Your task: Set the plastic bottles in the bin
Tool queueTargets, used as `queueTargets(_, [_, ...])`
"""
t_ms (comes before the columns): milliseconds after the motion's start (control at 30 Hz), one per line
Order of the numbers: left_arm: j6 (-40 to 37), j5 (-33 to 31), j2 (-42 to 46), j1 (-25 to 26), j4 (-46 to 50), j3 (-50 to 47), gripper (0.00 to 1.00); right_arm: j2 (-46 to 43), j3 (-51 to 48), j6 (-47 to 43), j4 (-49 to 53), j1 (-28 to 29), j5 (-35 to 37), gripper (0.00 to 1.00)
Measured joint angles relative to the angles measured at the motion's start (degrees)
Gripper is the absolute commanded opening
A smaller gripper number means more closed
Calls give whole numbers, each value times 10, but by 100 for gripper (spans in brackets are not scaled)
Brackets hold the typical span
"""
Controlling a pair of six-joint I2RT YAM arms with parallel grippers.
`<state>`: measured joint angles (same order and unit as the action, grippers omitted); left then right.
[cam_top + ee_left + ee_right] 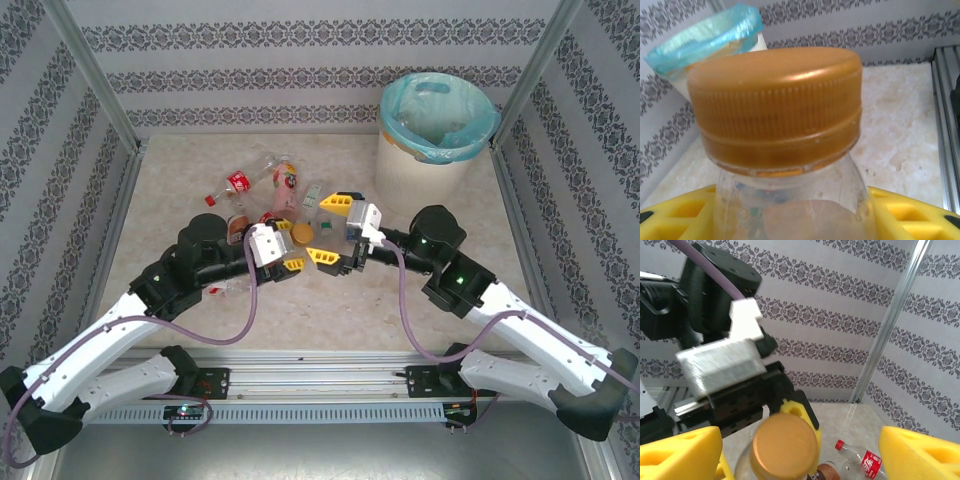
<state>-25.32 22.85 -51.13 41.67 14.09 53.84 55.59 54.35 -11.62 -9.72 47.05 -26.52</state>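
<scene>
Left gripper [288, 244] is clamped on the orange-capped bottle [785, 150], with its yellow fingers [685, 212] pressed to either side of the clear body below the shoulder. The bottle stands about upright in that grasp, long axis near vertical, with its cap [785, 445] on top. From above the cap reads as a round disc over the middle of the table [330, 310]. Whether the bottle's base touches the table cannot be told. Right gripper [331, 230] faces it from the opposite side with its jaws spread wide, one yellow finger on each side of the bottle and neither touching it, so it grips nothing.

Just beyond the two grippers, toward the far left of the table, the loose bottles [285, 185] lie on their sides in a scattered cluster, pointing different ways. A red-labelled bottle [238, 184] with a red cap lies at the left of that cluster, its cap end toward the near left. The right gripper and its wrist sit on the bin's side of the held bottle.

The bin [400, 170] stands upright in the far right corner, well apart from the held bottle and the cluster. A turquoise liner [440, 90] is folded over its rim, and what lies inside it cannot be made out
</scene>
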Motion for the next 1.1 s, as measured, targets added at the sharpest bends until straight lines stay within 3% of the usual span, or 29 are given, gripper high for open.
queueTargets(467, [-1,25,6,0,-11,24,0,70,17,73,-39,25,-44,65])
queueTargets(600, [-1,27,2,0,-20,24,0,78,17,85,-52,26,-47,53])
queueTargets(767, [3,20,2,0,-30,21,0,91,34,89,-50,26,-47,47])
queueTargets(867, [10,17,10,0,-39,13,15,91,37,89,-49,26,-46,41])
queueTargets(1000, [17,12,22,0,-56,-10,21,98,42,88,-35,27,-46,29])
queueTargets(1067, [22,11,23,0,-63,-19,48,98,42,87,-25,27,-43,24])
queueTargets(1100, [24,11,21,0,-65,-20,54,98,42,86,-22,27,-42,22])
